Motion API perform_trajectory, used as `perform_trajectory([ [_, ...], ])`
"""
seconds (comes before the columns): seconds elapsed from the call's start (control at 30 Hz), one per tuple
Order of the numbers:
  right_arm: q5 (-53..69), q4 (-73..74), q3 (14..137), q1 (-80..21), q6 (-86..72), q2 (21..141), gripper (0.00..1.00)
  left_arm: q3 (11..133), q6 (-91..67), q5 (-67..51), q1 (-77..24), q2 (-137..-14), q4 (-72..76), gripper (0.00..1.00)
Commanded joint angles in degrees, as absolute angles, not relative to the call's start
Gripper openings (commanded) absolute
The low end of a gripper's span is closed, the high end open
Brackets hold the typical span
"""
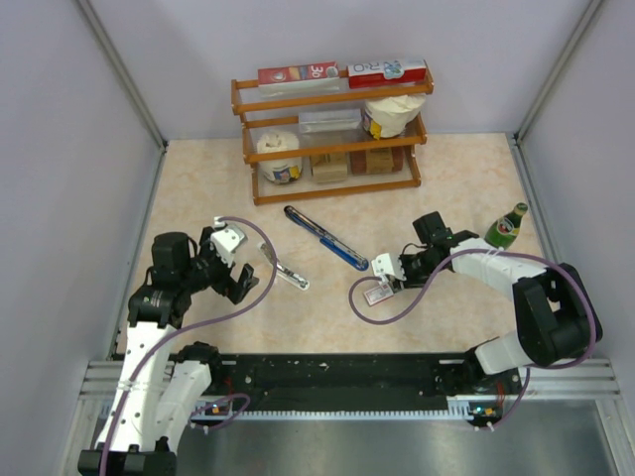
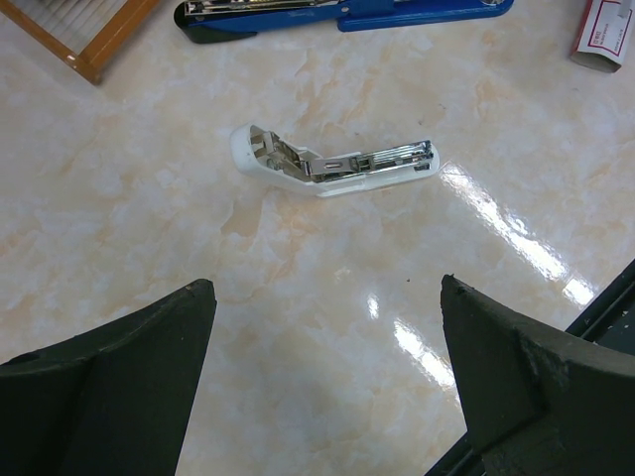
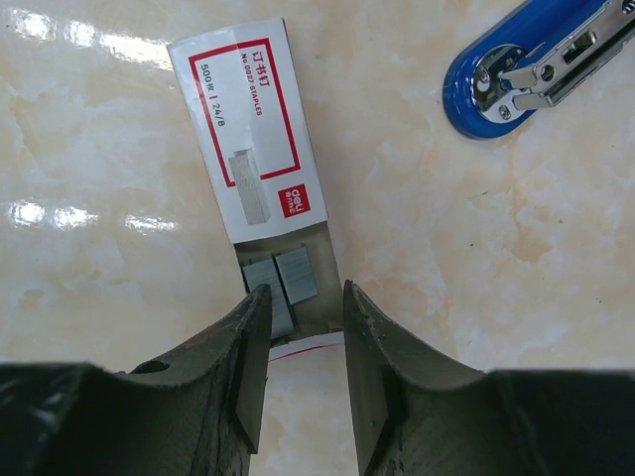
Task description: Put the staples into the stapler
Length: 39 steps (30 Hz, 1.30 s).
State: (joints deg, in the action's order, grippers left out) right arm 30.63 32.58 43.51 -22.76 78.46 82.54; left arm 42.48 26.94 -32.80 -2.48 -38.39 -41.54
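The red-and-white staple box (image 3: 248, 139) lies flat with its inner tray slid out toward me, and grey staple strips (image 3: 294, 275) show in the tray. My right gripper (image 3: 303, 297) is open just above the tray's open end, its left finger (image 3: 253, 342) overlapping one strip, holding nothing. The box also shows in the top view (image 1: 377, 295) under the right gripper (image 1: 383, 283). The white stapler (image 2: 337, 164) lies flipped open, its metal channel showing. My left gripper (image 2: 327, 288) is open and empty, short of it. A blue stapler (image 1: 325, 238) lies between the arms.
A wooden rack (image 1: 332, 129) with boxes, tissue rolls and containers stands at the back. A green bottle (image 1: 506, 226) stands behind the right arm. The rack's corner (image 2: 99, 40) shows in the left wrist view. Walls close in both sides.
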Motion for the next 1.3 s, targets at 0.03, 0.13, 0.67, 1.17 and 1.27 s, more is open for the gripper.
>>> perform_trajectory([
  [0.03, 31.9, 34.3, 43.3, -23.4, 80.6, 82.3, 0.34, 42.2, 27.0, -34.3, -1.9, -38.1, -39.2, 0.99],
  [0.13, 32.4, 35.2, 43.6, -23.4, 80.9, 82.4, 0.34, 42.1, 27.0, -34.4, -1.8, -38.0, -39.2, 0.99],
  [0.67, 32.0, 34.7, 43.4, -23.4, 81.7, 83.6, 0.35, 42.2, 27.0, -34.4, -1.5, -38.1, -39.1, 0.99],
  [1.17, 31.8, 35.2, 43.0, -24.3, 82.4, 83.8, 0.35, 42.1, 26.9, -34.5, -1.1, -38.0, -39.1, 0.99],
  [1.27, 31.9, 35.4, 43.1, -24.3, 82.4, 83.8, 0.34, 42.2, 26.9, -34.5, -1.1, -38.0, -39.1, 0.99],
])
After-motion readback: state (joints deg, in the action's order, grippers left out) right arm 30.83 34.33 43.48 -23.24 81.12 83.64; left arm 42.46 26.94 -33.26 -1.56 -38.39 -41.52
